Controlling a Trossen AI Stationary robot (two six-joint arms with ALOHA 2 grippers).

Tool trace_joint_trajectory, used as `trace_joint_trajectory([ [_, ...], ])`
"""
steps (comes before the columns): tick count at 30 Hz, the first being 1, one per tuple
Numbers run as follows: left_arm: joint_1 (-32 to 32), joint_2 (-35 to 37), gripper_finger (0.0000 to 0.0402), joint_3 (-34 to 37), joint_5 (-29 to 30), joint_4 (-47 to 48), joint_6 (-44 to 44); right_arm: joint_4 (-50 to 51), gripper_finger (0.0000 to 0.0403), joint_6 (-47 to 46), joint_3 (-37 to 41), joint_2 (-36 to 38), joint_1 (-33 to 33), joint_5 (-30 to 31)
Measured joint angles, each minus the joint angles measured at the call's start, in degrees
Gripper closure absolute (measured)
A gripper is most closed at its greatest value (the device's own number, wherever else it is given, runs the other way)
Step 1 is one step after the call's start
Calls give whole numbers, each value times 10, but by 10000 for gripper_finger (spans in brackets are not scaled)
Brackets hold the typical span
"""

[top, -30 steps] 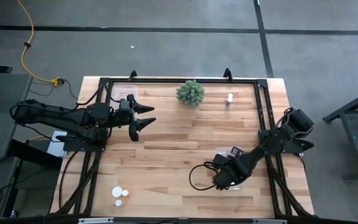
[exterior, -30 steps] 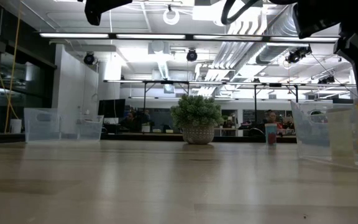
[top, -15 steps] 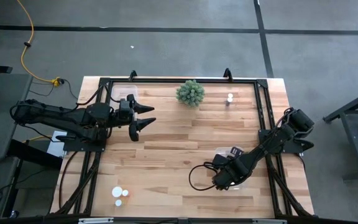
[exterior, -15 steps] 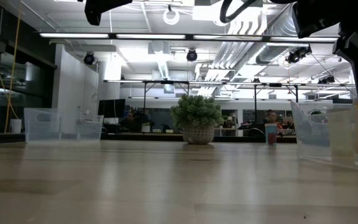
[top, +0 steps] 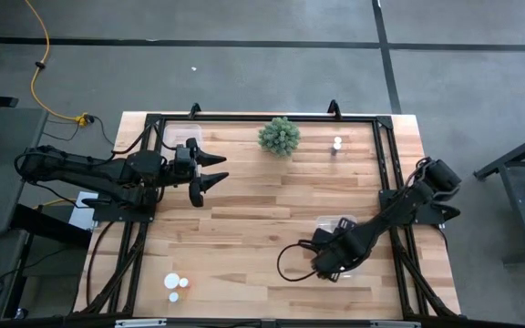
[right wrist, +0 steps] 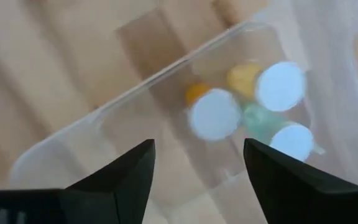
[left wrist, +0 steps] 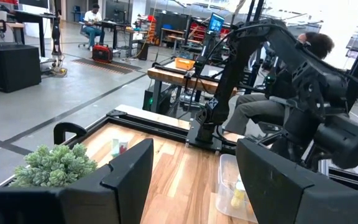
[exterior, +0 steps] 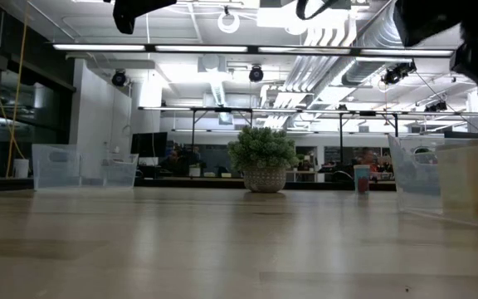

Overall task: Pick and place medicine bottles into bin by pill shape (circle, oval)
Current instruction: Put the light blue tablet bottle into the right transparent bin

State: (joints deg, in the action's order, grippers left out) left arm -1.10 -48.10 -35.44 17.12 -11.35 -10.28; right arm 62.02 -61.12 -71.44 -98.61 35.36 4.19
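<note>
The right gripper (right wrist: 194, 165) has just let go — its fingers are now wide apart above the clear bin (right wrist: 61, 149), and three bottles (right wrist: 214, 114) lie inside. That one is sorted. The left gripper (top: 215, 169) waits, fingers apart, holding nothing. No writing can be read.
</note>
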Motion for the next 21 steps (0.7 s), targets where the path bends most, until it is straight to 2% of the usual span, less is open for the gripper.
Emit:
trace_joint_trajectory([
  [4, 0, 0, 184, 0, 0, 0, 0, -6, 162, 39, -9, 42, 4, -29],
  [8, 0, 0, 184, 0, 0, 0, 0, -69, 162, 61, -8, 131, 0, -54],
  [10, 0, 0, 184, 0, 0, 0, 0, -106, 162, 62, -8, 177, -10, -31],
  [13, 0, 0, 184, 0, -4, 0, 0, -139, 162, 72, -8, 239, -46, 59],
  [16, 0, 0, 184, 0, -22, 0, 0, -144, 162, 126, -8, 279, -96, 138],
  [18, 0, 0, 184, 0, -34, 0, -1, -144, 162, 176, -8, 294, -132, 149],
  [21, 0, 0, 184, 0, -45, -1, -2, -166, 162, 245, 8, 305, -187, 107],
])
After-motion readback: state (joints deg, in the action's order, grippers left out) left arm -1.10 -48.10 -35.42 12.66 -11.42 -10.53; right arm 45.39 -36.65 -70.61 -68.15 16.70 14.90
